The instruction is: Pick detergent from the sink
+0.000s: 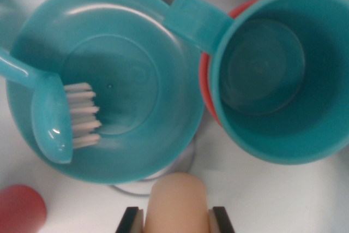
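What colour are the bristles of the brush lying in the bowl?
White bristles, on the teal plastic brush in the teal round bowl; the wrist view shows them.

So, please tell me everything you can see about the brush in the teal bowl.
The brush is teal, glossy plastic, with a rounded oval head and white bristles pointing toward the wrist view's right. Its handle runs up-left over the bowl rim and out of view. The head lies inside the bowl, against its left inner wall. Nothing else touches it.
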